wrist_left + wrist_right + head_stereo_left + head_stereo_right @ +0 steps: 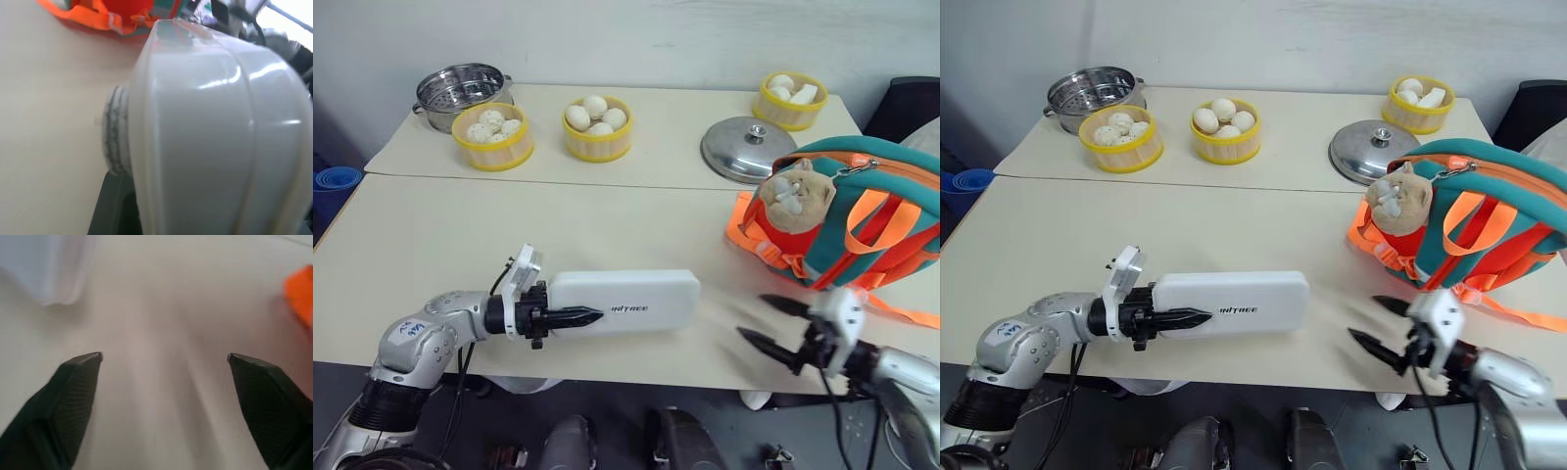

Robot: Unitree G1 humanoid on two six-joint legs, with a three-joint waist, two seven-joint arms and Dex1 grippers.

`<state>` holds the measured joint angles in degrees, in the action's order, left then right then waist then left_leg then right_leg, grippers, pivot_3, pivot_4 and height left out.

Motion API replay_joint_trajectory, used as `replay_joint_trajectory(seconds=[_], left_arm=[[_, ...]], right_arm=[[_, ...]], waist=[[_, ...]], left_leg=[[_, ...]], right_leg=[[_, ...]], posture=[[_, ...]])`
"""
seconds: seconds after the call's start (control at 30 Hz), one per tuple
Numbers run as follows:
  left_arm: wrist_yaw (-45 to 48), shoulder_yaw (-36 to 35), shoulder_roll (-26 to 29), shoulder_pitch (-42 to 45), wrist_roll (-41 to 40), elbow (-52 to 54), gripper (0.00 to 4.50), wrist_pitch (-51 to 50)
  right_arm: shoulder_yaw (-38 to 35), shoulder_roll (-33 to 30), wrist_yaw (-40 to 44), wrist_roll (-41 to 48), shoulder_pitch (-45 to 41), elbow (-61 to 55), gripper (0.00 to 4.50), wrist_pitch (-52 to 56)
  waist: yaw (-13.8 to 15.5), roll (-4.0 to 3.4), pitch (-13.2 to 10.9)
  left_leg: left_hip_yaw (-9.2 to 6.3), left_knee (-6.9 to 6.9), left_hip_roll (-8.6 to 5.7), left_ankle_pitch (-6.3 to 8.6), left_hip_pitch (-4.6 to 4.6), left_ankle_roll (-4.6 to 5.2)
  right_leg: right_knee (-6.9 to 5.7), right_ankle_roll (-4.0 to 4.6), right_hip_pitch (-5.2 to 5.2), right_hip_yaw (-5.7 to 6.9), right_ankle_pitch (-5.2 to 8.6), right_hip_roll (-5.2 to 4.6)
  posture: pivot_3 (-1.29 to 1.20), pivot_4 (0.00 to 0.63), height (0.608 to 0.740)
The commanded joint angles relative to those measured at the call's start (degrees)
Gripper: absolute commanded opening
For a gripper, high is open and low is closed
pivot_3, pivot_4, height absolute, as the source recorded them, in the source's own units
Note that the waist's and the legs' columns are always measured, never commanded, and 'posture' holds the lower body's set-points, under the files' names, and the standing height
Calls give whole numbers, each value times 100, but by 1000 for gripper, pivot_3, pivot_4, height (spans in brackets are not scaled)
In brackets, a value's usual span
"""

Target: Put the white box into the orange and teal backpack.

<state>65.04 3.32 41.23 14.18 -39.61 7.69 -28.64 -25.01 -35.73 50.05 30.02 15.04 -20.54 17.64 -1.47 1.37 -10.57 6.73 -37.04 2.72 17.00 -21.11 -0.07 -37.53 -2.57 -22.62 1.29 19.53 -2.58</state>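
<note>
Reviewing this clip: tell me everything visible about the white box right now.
The white box is a flat, elongated case of glossy white plastic with rounded corners and small dark lettering on its lid. A seam runs around its side, seen close in the left wrist view. It lies roughly level over the near part of the cream table, its long axis pointing toward the orange and teal backpack, lid up. The left tool is clamped on its left end. The open right tool is apart from it.
</note>
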Motion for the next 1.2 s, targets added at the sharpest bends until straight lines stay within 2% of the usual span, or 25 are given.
replay_joint_trajectory(seconds=[0.03,0.17,0.33,0.43,0.5,0.57,0.7,0.93,1.07,1.2], left_arm=[[348,-99,-125,65,105,-11,1369,416],[501,-135,-179,113,167,-42,1369,444],[624,-144,-139,147,309,-138,1369,487],[551,-316,-112,123,285,-96,1369,424],[534,-421,-70,60,253,-43,1369,368],[536,-473,-32,-17,274,1,1369,339],[572,-522,22,-204,298,61,1369,317],[747,-392,-28,-84,411,-162,1369,396],[895,-309,-45,79,407,-258,1369,363],[980,-261,-53,228,406,-340,1369,332]], right_arm=[[-800,7,-262,526,206,-330,4487,172],[-1113,-165,-225,836,227,-362,4487,352],[-784,-384,-301,921,-640,-40,4487,516],[-500,-370,-408,837,-1227,184,3979,544],[-434,-417,-402,799,-1323,243,3355,581],[-526,-430,-399,919,-1277,225,3355,714],[-888,-568,-66,1091,-513,-33,3355,962],[-1891,-285,-223,1092,544,-207,3355,680],[-2055,-410,-196,1209,435,-89,3355,642],[-1462,-593,-173,1339,-329,-14,3355,821]], waist=[[-15,-2,-1],[-22,-1,-1],[-44,-2,-2],[-31,-2,-3],[-18,-2,-3],[5,-2,-3],[27,-2,-3],[-3,-2,-3],[-64,-3,-3],[-100,-4,-4]], left_leg=[[1,3,0,1,-2,3],[1,8,5,6,-6,5],[4,-2,3,2,-5,13],[3,-1,2,1,-5,14],[3,2,1,1,-10,13],[-1,5,2,2,-13,10],[-1,2,-2,4,-17,10],[1,-1,-3,14,-12,27],[4,3,0,11,-2,22],[6,3,1,10,0,21]], right_leg=[[0,0,-3,-2,0,0],[0,-3,-9,-3,1,3],[-4,-14,-7,-8,-6,6],[-5,-16,-8,-8,-6,7],[-4,-16,-13,-8,-6,7],[-2,-20,-13,-6,-4,8],[7,-24,-8,-6,-1,1],[12,-37,0,-10,-5,1],[7,-35,2,-16,-5,6],[3,-35,0,-18,-5,8]], posture=[[0,150,740],[0,150,740],[0,150,740],[0,150,740],[0,150,740],[0,150,740],[0,150,740],[0,150,740],[0,150,740],[0,150,740]])
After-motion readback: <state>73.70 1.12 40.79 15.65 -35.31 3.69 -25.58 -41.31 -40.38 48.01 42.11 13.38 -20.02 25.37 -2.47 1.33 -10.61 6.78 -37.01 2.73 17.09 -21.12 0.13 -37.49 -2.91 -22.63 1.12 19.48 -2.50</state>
